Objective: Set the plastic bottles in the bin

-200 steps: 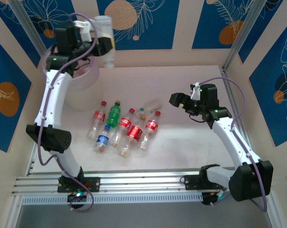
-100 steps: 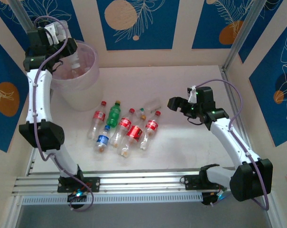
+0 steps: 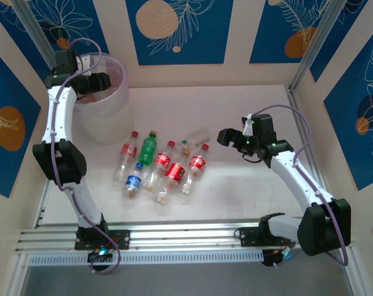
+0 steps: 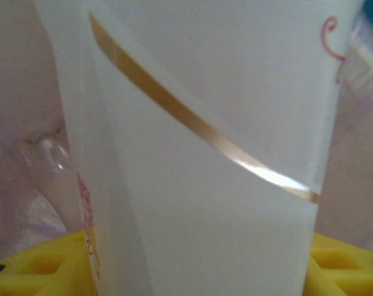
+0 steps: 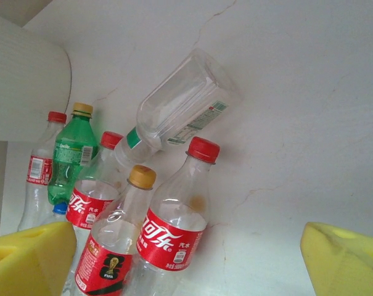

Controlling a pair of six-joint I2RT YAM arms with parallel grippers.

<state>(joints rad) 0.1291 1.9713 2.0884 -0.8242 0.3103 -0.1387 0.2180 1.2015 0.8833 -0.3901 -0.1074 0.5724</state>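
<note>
1. The bin (image 3: 107, 120) stands in the far left corner of the table (image 3: 254, 191).
2. The left gripper (image 3: 91, 82) hangs at the bin's mouth, over its left rim. The wrist view shows it clenched on a white bottle (image 4: 198, 185) with a slanting gold stripe. The bottle sits between the yellow pads (image 4: 32, 268), and lilac bin wall shows behind it on the left. I cannot tell how deep in the bin the bottle is.
3. The other bottles lie in a loose bunch on the table, left of its middle and just in front of the bin, caps pointing to the far edge.
4. Leftmost is a red-cap bottle (image 3: 127, 155), with a blue-label bottle (image 3: 134, 180) nearer the near edge.
5. The green bottle (image 3: 148, 148) lies just right of the red-cap bottle and has a yellow cap.
6. Next comes one red-label bottle, then a gold-cap bottle (image 5: 115, 240).
7. The rightmost red bottle (image 5: 174, 222) touches the gold-cap bottle.
8. A clear bottle (image 5: 180, 105) with no cap in sight lies tilted at the far right of the bunch, its neck end among the other caps.
9. The right gripper (image 3: 227, 135) hovers just right of the bunch, above the table. Its yellow pads (image 5: 340, 259) are spread wide and hold nothing.
</note>
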